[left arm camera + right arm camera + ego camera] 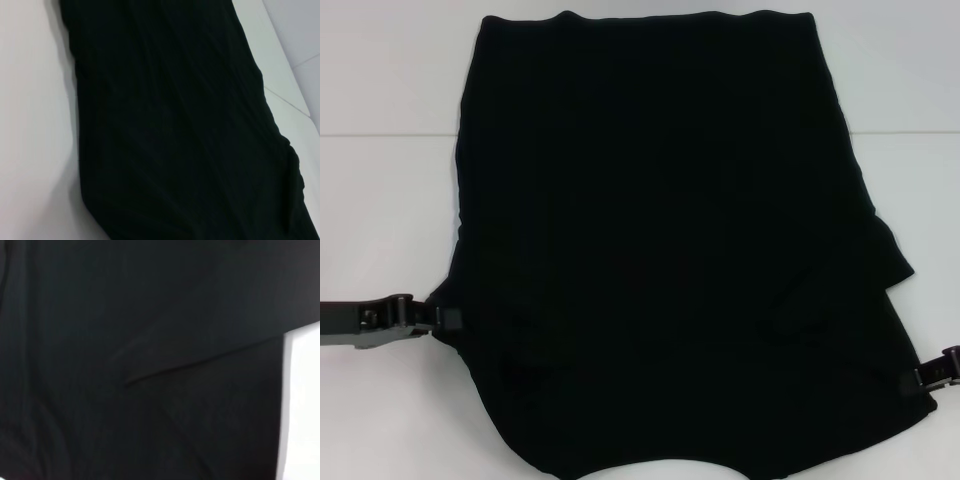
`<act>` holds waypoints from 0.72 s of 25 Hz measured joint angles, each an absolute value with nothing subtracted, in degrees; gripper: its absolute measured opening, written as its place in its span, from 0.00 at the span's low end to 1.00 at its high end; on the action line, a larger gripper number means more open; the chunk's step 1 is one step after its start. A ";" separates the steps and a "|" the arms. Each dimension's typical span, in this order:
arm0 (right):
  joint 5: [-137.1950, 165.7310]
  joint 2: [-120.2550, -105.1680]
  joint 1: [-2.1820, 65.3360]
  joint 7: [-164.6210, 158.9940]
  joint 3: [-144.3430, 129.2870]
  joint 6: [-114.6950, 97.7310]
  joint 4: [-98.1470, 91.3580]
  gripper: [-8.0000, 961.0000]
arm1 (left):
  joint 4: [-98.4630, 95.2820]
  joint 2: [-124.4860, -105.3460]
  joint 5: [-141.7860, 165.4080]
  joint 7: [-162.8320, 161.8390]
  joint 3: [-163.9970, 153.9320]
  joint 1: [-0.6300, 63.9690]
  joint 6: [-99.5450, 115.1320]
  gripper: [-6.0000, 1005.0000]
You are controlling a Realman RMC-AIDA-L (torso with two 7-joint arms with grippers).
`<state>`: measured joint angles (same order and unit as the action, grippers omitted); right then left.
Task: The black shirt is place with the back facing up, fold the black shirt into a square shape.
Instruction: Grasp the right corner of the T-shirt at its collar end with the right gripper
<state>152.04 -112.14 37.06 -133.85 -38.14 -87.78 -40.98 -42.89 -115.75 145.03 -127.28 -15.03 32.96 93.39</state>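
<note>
The left gripper sits at the near left edge of the black shirt, its dark fingers reaching in from the side and meeting the cloth right at the side edge. They look pressed onto the fabric, but whether they are clamped on it or merely touching it cannot be told from the head view. The right gripper is at the near right edge of the shirt, only partly in frame, its tip against the cloth (how far its fingers are apart cannot be told either).

Between the two grippers the shirt lies flat on the white table, covering most of the middle of the view. Both sides appear folded in, so the outline is a tall block, narrower at the far end. On the right side one layer steps out over another, leaving a jagged edge. The left wrist view shows the shirt as a long dark band on the table; the right wrist view is nearly filled by cloth with a diagonal fold line.
</note>
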 joint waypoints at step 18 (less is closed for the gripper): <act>151.61 -114.43 38.51 -134.29 -38.61 -89.84 -41.28 0.26 | -42.89 -115.69 144.90 -127.36 -14.82 32.97 92.71 0.07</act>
